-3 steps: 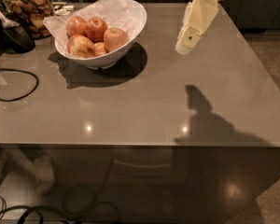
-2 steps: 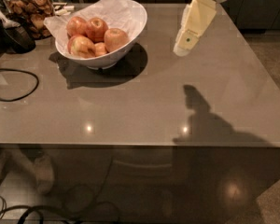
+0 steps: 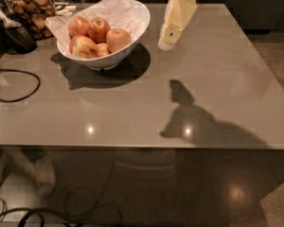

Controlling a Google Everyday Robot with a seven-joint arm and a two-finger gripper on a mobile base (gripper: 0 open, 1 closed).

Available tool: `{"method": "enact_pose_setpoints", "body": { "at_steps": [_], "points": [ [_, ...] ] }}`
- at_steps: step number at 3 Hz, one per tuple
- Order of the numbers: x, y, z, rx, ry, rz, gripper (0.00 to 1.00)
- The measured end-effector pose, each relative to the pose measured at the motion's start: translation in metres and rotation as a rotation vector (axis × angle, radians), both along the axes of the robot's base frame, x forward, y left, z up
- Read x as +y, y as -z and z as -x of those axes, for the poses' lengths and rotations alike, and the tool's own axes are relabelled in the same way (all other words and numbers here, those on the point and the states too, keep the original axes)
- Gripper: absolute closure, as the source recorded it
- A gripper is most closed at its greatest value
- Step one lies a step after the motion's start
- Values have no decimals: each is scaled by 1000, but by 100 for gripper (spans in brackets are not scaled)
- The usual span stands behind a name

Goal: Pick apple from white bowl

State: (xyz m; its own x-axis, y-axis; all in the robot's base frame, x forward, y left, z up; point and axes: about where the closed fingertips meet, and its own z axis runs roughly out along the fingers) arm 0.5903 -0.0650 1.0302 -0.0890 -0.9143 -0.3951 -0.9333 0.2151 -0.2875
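In the camera view, the cream gripper [image 3: 167,42] hangs from the far edge, above the grey table [image 3: 217,98]. It slants down and to the left, just right of the white bowl [image 3: 110,60], and it is spread open. The apple [image 3: 118,38] lies among other apples on the bowl's right side, on crinkled paper [image 3: 118,6].

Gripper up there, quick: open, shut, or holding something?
Gripper: open; nothing seen in it; hangs beside the white bowl.
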Motion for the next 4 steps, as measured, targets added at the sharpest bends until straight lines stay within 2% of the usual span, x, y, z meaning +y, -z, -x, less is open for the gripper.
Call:
{"method": "enact_pose_setpoints", "body": {
  "at_steps": [1,2,3,4],
  "points": [
    [4,0,-2,-4,-19,-14,0],
    [34,4,-20,42,-59,-50,0],
    [65,-1,-42,52,-95,-59,0],
    [72,-9,-49,23,-97,-79,0]
  ]
}}
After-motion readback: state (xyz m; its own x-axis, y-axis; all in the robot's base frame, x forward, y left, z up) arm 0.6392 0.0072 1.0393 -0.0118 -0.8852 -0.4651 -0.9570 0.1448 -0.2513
